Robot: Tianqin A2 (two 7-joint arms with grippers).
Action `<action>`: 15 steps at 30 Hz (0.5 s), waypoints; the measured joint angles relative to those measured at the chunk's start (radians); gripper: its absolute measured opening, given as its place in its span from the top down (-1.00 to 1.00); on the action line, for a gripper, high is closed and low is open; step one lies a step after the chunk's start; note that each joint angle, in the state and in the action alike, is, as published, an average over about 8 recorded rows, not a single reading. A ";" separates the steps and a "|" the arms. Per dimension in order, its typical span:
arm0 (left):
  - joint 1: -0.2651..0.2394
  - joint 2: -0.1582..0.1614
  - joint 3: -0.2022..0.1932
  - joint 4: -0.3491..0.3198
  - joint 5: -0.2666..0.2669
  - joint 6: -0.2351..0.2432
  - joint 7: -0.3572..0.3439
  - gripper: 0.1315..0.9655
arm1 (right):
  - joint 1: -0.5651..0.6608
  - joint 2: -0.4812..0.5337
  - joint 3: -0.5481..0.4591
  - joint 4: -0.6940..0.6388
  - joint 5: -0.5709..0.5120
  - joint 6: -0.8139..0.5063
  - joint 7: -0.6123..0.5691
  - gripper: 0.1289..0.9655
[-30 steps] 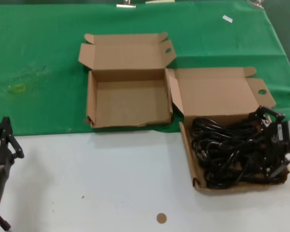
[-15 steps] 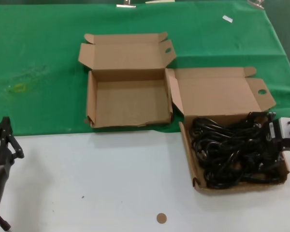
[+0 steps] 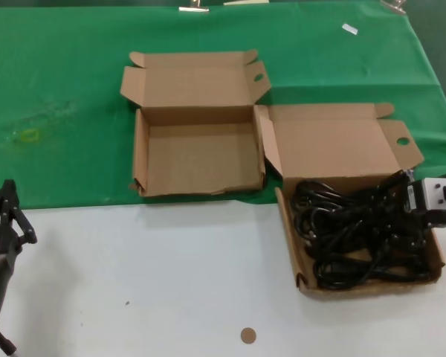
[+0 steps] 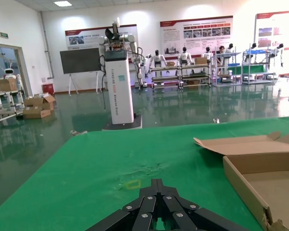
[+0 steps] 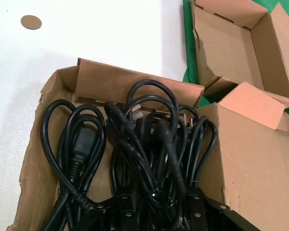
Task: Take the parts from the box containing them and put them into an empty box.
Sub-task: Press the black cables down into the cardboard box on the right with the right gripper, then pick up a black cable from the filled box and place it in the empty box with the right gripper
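I see black cables (image 3: 357, 230) heaped in the leaning-walled box (image 3: 288, 223) — the empty box (image 3: 197, 160) sits just beside it. My right gripper (image 5: 159, 211) is down among them, grip state I cannot tell; left gripper (image 3: 4, 216) parked well apart — likewise unclear.

Your right gripper (image 3: 409, 212) sits down among the black cables (image 3: 349, 234), which fill the right-hand box (image 3: 301, 277) nearly wall to wall. That box's lid (image 3: 334, 145) lies folded back on the far side. Its left flap stands just beside the empty box's (image 3: 141, 152) right wall, so no jaws pass between the two. The empty box is open from above, with its own lid (image 3: 193, 80) nearly flat behind. White tabletop (image 3: 149, 275) lies free near you, apart from a small brown disc (image 3: 248, 335).
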 joint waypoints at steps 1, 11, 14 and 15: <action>0.000 0.000 0.000 0.000 0.000 0.000 0.000 0.97 | 0.000 -0.001 0.000 0.001 -0.001 0.001 0.001 0.27; 0.000 0.000 0.000 0.000 0.000 0.000 0.000 0.97 | 0.012 0.004 0.000 0.026 -0.016 -0.010 0.021 0.66; 0.000 0.000 0.000 0.000 0.000 0.000 0.000 0.97 | 0.019 0.013 0.001 0.046 -0.024 -0.020 0.037 0.68; 0.000 0.000 0.000 0.000 0.000 0.000 0.000 0.97 | 0.022 0.016 0.001 0.053 -0.026 -0.024 0.043 0.69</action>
